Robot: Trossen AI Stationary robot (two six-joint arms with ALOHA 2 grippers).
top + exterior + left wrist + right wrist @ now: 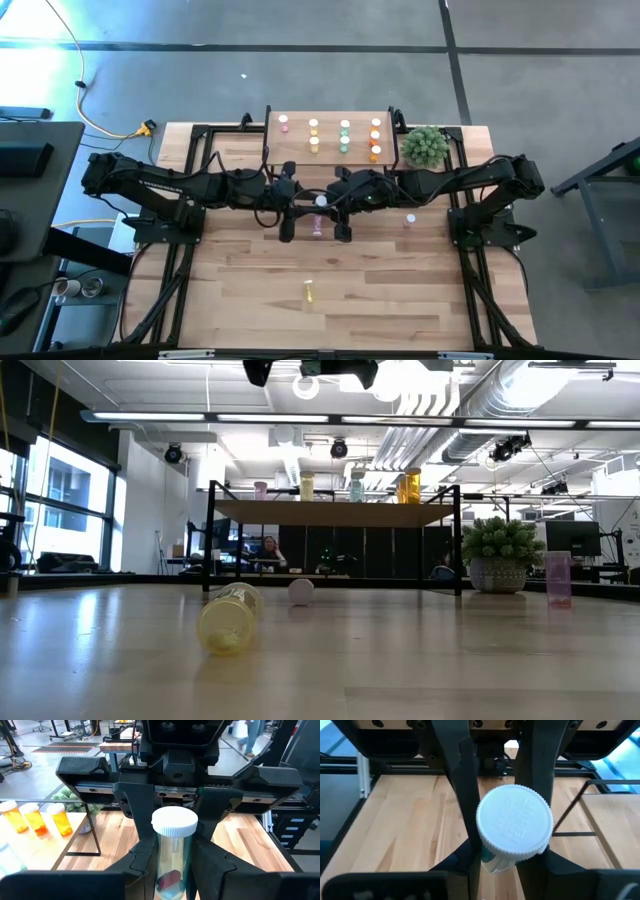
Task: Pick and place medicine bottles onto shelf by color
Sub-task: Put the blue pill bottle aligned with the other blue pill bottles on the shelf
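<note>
The light-wood table [250, 290] carried the shelf [330, 150] at its far edge, with a potted plant [425, 146] set just beside the shelf. On the shelf, capped bottles were arranged in 4 rows: pink [284, 124], yellow [314, 136], green [345, 136] and orange [375, 139]. On the tabletop, 1 yellow bottle [309, 291] was laid on its side, 1 pink bottle [410, 219] stood upright, and another pink bottle [317, 229] lay near the centre.

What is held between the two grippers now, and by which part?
One white-capped medicine bottle, held by both: the left gripper is shut on its body below the cap, the right gripper on its body too.
</note>
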